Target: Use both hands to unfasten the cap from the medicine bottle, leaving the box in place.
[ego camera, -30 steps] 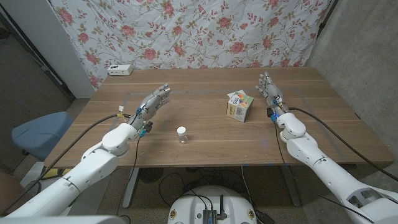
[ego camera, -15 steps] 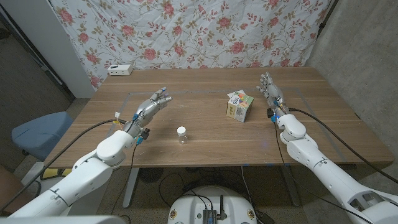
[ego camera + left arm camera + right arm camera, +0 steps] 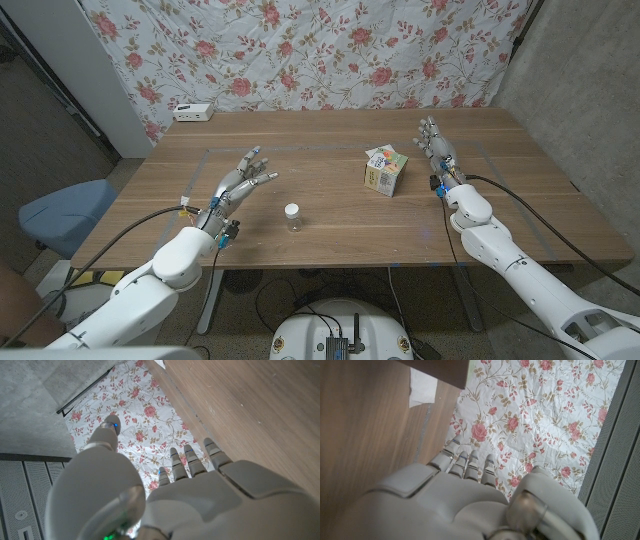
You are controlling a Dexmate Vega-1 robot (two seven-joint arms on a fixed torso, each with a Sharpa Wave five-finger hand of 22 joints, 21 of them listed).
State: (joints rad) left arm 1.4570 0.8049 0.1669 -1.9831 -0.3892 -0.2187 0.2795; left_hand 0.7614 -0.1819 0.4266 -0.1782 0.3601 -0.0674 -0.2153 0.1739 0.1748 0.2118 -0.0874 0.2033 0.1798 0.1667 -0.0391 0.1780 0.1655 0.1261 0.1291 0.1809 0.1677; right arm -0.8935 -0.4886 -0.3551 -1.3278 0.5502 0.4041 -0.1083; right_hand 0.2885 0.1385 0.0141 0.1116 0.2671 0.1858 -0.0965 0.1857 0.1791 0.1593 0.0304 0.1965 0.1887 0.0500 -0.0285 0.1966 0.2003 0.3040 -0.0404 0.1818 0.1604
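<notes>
Left hand raised over table, fingers spread, holding nothing, capped medicine bottle just right of it, right hand upright beside box, fingers straight, empty, wrist views add floral cloth behind fingertips.

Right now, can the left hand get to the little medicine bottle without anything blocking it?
Probably yes. The left hand is open, holding nothing, and only bare table lies between it and the medicine bottle. The box stands off toward the right hand, out of that path.
</notes>
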